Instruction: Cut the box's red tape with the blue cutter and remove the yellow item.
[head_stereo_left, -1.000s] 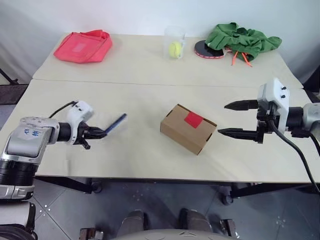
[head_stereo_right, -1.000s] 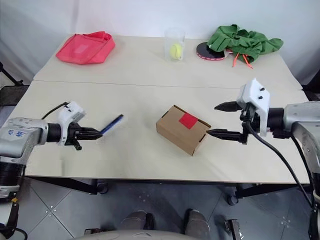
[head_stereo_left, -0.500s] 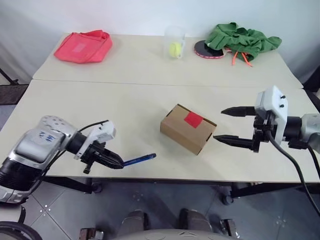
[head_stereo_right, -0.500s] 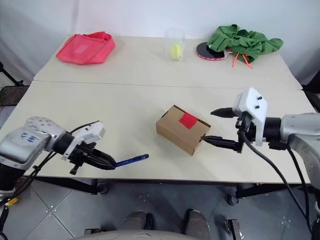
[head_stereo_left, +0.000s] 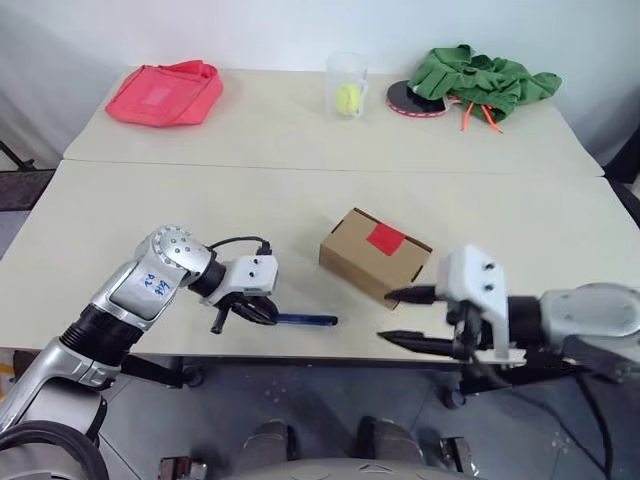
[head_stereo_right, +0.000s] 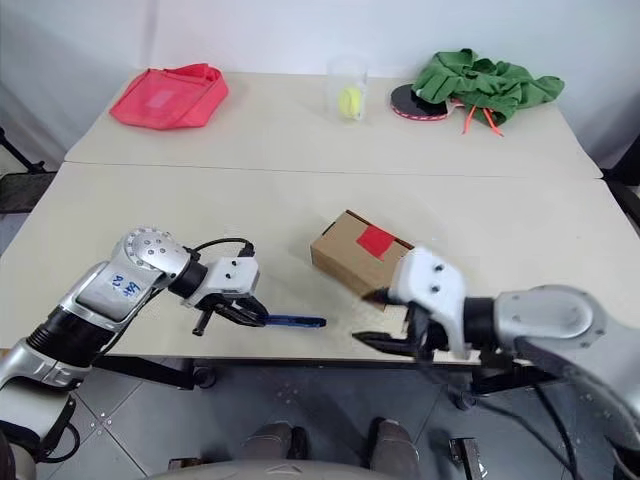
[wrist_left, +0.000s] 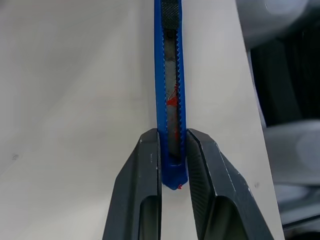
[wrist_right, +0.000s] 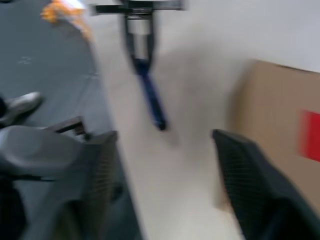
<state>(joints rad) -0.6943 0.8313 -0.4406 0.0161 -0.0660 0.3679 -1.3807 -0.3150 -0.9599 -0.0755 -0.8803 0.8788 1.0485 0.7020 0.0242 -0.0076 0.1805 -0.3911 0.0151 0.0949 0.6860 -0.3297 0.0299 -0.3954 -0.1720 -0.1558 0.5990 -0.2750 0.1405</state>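
Note:
The brown cardboard box (head_stereo_left: 372, 257) sits mid-table with the red tape (head_stereo_left: 385, 238) square on its top. My left gripper (head_stereo_left: 262, 313) is shut on the blue cutter (head_stereo_left: 306, 320), which lies level near the table's front edge and points toward the box. In the left wrist view the fingers (wrist_left: 147, 165) clamp the cutter (wrist_left: 170, 90) at its end. Just in front of the box's near right corner, my right gripper (head_stereo_left: 388, 316) stands open and empty. Its wrist view shows the box (wrist_right: 277, 110), the tape (wrist_right: 311, 135) and the cutter (wrist_right: 151, 97). The yellow item is visible in the clear cup.
At the back of the table lie a red-pink cloth bag (head_stereo_left: 165, 92), a clear cup (head_stereo_left: 348, 88) holding a yellow-green ball, and a green cloth (head_stereo_left: 485, 78) over a round paddle (head_stereo_left: 415, 103). Both grippers are close to the table's front edge (head_stereo_left: 330, 352).
My left gripper swung right along the front edge, bringing the cutter from tilted up to level, nearer the box. My right gripper moved left and toward me, to the box's front corner, fingers narrowing.

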